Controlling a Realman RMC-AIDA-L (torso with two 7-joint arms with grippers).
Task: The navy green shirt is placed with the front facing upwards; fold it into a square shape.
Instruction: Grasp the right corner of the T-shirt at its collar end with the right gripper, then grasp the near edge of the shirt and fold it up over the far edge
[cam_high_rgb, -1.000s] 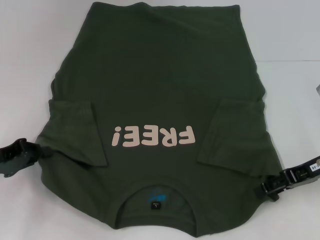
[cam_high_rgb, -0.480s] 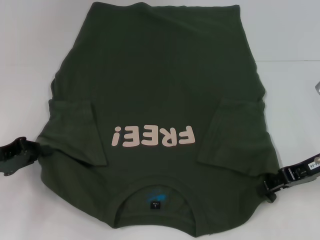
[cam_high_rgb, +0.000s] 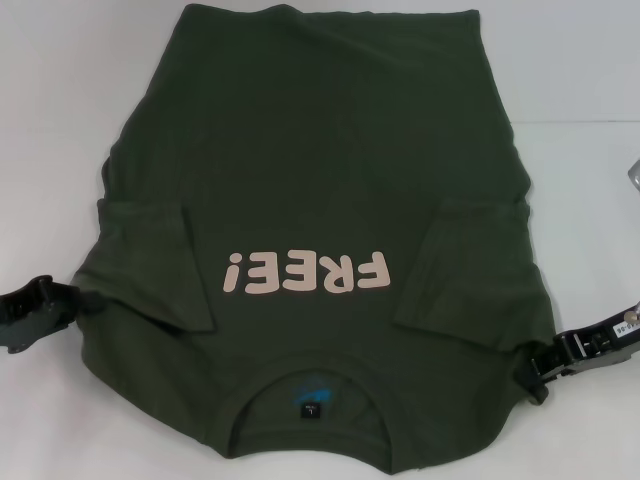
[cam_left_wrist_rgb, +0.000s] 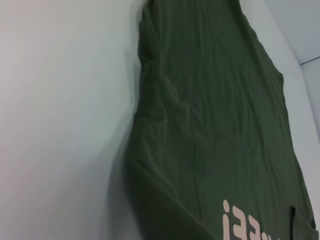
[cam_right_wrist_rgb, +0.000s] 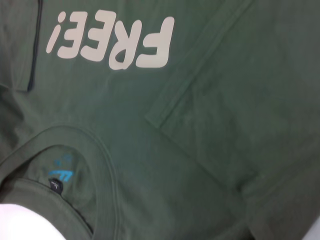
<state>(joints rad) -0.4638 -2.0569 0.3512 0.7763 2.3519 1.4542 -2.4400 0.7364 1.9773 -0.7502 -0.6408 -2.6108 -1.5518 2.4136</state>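
The navy green shirt (cam_high_rgb: 320, 180) lies flat on the white table, front up, with the pale pink "FREE!" print (cam_high_rgb: 305, 272) and the round neck with its blue label (cam_high_rgb: 312, 392) on the side nearest me. Both short sleeves are folded inward onto the body (cam_high_rgb: 150, 265) (cam_high_rgb: 465, 270). My left gripper (cam_high_rgb: 68, 300) sits low at the shirt's left shoulder edge. At the right shoulder edge sits my right gripper (cam_high_rgb: 530, 378). The left wrist view shows the shirt's side edge (cam_left_wrist_rgb: 215, 125); the right wrist view shows print, collar and folded sleeve (cam_right_wrist_rgb: 200, 150).
Bare white table (cam_high_rgb: 580, 230) surrounds the shirt on the left, right and far side. A seam in the tabletop (cam_high_rgb: 585, 124) runs at the far right. A small grey object (cam_high_rgb: 633, 176) shows at the right border.
My right arm has shifted very slightly at the shirt's right shoulder edge. The shirt and the left gripper look unmoved.
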